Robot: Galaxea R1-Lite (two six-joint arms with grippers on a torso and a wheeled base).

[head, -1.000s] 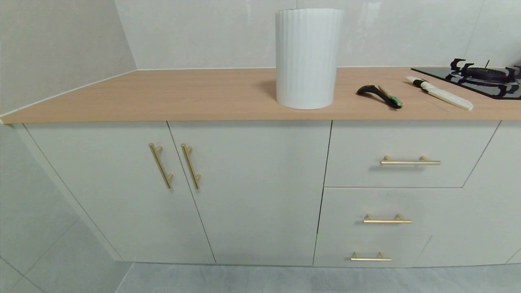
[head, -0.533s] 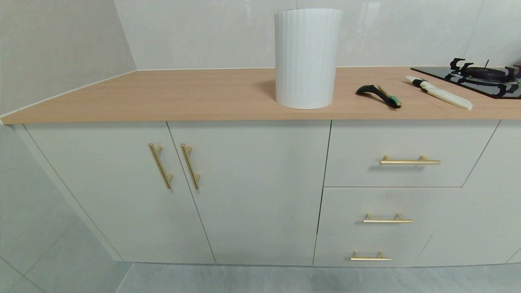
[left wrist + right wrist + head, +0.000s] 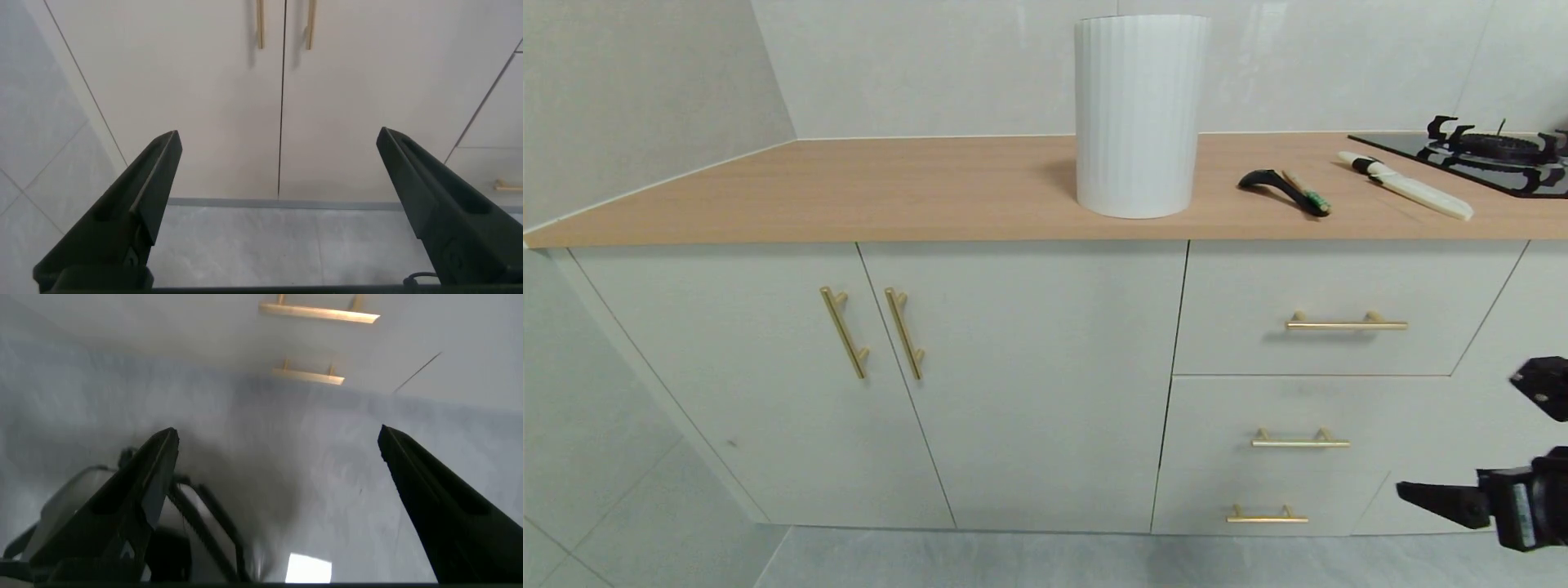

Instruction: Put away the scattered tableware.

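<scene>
Well above both sets of my jaws, on the wooden countertop (image 3: 890, 188), lie a black-handled tool (image 3: 1278, 188) touching a slim green-banded utensil (image 3: 1305, 196), and a pale knife (image 3: 1405, 186) nearer the stove (image 3: 1494, 155), with a tall white ribbed holder (image 3: 1135, 114) upright beside them. My left gripper (image 3: 278, 147) is spread wide and empty, facing the seam between 2 cabinet doors (image 3: 188, 90). My right gripper (image 3: 274, 445) is likewise agape and empty, low over the floor (image 3: 82, 384), with 2 gold drawer handles (image 3: 319, 312) ahead of it.

Wooden countertop (image 3: 890, 188) with white ribbed canister (image 3: 1137, 114), black utensil (image 3: 1278, 186), white knife (image 3: 1409, 188) and black hob (image 3: 1478, 155).
</scene>
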